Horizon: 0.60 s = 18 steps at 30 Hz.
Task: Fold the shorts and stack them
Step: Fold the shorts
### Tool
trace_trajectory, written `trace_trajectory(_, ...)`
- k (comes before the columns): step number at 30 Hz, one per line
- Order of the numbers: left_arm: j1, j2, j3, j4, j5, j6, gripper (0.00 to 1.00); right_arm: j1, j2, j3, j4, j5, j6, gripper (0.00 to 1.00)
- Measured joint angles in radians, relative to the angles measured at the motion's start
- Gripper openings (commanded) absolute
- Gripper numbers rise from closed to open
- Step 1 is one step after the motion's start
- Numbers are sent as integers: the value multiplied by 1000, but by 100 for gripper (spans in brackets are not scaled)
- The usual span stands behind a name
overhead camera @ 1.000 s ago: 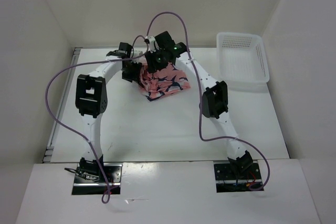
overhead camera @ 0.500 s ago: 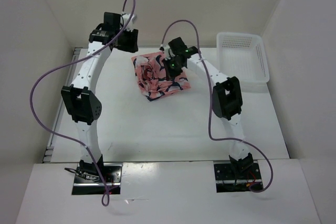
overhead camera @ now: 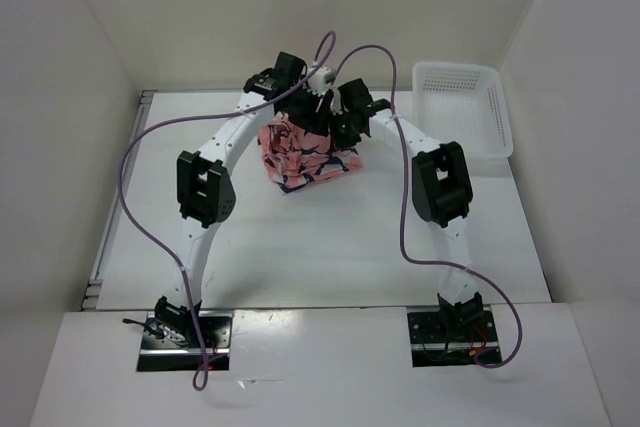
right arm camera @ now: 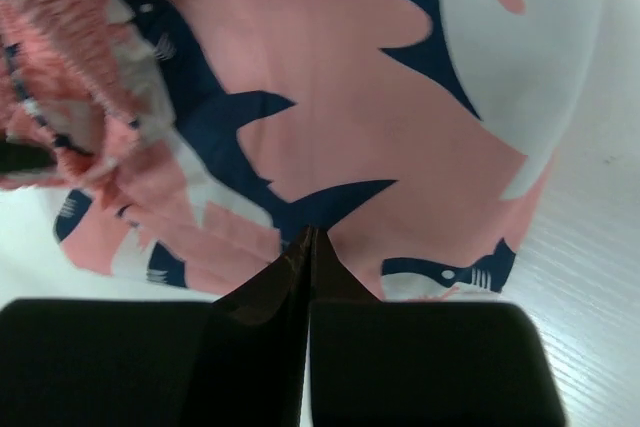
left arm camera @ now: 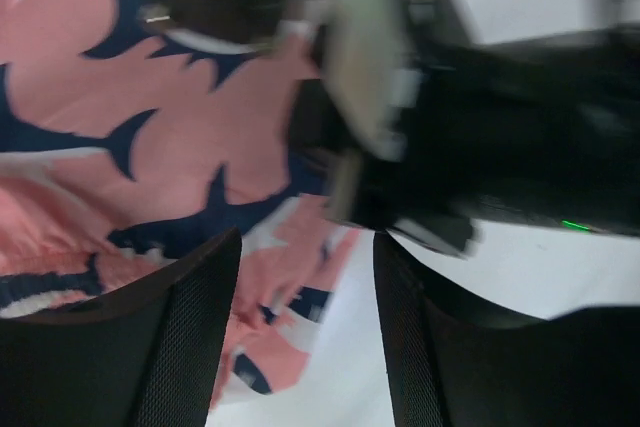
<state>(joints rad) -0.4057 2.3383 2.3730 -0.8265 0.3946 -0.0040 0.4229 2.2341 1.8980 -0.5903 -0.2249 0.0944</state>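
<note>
Returning left gripper (overhead camera: 303,110) over shorts (overhead camera: 312,162), beside closed right gripper (overhead camera: 333,127).

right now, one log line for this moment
shorts: rumpled, partly spread | left end effector: open over shorts | right end effector: shut, tips at shorts

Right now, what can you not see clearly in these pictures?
- Top view: the far part of the shorts is hidden under the left arm and right arm.
- Left wrist view: the right arm beyond the open left gripper is blurred.
- Right wrist view: the right gripper is shut at the fabric; whether it pinches cloth is hidden.
</note>
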Motion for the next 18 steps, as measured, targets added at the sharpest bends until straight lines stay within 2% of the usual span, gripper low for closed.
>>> trace_trajectory(7,31,95,-17,37,-139,0,59,0,12,-70,44,19,51,0)
trace_trajectory(13,50,106,-73,58,-220,0,58,0,20,-122,59,27,87,0)
trace_trajectory(18,54,106,-164,79,-303,0,51,0,31,-132,77,53,100,0)
